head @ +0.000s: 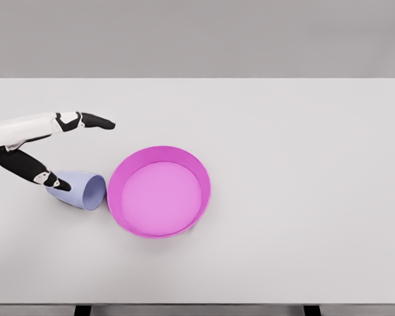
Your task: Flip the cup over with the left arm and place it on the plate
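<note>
A pale blue cup (82,189) lies on its side on the white table, its mouth turned right toward the plate. The plate (199,172) is a magenta round dish with a raised wall, just right of the cup and nearly touching it. My left hand (82,153) comes in from the left edge, spread open. Its fingers (95,121) point right above the cup, and its thumb (49,179) reaches over the cup's closed end. The hand holds nothing.
The white table (303,164) stretches wide to the right of the plate. Its front edge runs along the bottom of the view, and a grey wall stands behind it.
</note>
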Robot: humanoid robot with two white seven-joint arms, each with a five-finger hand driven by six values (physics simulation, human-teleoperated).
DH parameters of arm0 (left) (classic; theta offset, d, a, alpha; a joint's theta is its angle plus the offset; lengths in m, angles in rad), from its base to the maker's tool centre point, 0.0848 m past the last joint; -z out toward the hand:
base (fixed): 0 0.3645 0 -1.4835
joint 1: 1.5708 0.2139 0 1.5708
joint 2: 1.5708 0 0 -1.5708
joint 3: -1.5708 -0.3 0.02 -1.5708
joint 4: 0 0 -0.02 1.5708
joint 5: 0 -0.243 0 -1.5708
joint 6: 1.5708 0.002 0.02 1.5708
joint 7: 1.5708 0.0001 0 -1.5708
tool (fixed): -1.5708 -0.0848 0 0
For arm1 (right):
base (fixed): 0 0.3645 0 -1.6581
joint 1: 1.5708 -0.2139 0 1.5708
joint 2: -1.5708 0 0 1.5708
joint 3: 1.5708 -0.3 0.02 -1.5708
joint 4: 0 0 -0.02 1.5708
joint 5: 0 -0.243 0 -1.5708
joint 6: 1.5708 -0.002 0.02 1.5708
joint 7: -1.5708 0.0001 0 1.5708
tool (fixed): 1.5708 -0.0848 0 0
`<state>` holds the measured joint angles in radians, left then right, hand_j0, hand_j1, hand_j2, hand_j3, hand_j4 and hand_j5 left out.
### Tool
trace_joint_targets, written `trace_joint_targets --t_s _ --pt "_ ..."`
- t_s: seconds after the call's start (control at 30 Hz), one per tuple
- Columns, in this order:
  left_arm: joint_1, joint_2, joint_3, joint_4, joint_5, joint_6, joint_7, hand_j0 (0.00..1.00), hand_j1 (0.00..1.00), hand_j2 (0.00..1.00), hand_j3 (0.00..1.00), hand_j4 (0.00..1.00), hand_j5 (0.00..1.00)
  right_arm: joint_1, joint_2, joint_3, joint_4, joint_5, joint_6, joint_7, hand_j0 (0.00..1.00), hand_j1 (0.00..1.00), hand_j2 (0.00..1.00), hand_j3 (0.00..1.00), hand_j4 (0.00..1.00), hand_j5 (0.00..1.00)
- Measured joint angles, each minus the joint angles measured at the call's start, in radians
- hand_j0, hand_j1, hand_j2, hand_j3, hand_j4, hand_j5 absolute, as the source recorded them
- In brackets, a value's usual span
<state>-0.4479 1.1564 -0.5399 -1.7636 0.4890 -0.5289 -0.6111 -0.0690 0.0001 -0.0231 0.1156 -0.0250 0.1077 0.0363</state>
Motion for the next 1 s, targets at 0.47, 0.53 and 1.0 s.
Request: trace_joint_targets --t_s 0.47,0.53,1.0 --pt "0.103 0.048 -0.007 0.0 -0.051 -0.002 0.0 1.0 1.0 1.0 1.0 1.0 1.0 0.008 0.0 -0.006 0.009 -0.001 0.001 0.0 1.0 1.0 1.0 1.0 1.0 1.0" --pt "0.112 0.051 -0.002 0.0 -0.078 0.026 0.0 1.0 1.0 1.0 1.0 1.0 1.0 0.008 0.0 -0.006 0.009 -0.001 0.001 0.0 1.0 1.0 1.0 1.0 1.0 1.0" --pt "0.163 0.003 0.04 0.009 -0.156 0.217 0.004 1.0 1.0 1.0 1.0 1.0 1.0 0.008 0.0 -0.006 0.01 -0.001 0.001 0.0 1.0 1.0 1.0 1.0 1.0 1.0"
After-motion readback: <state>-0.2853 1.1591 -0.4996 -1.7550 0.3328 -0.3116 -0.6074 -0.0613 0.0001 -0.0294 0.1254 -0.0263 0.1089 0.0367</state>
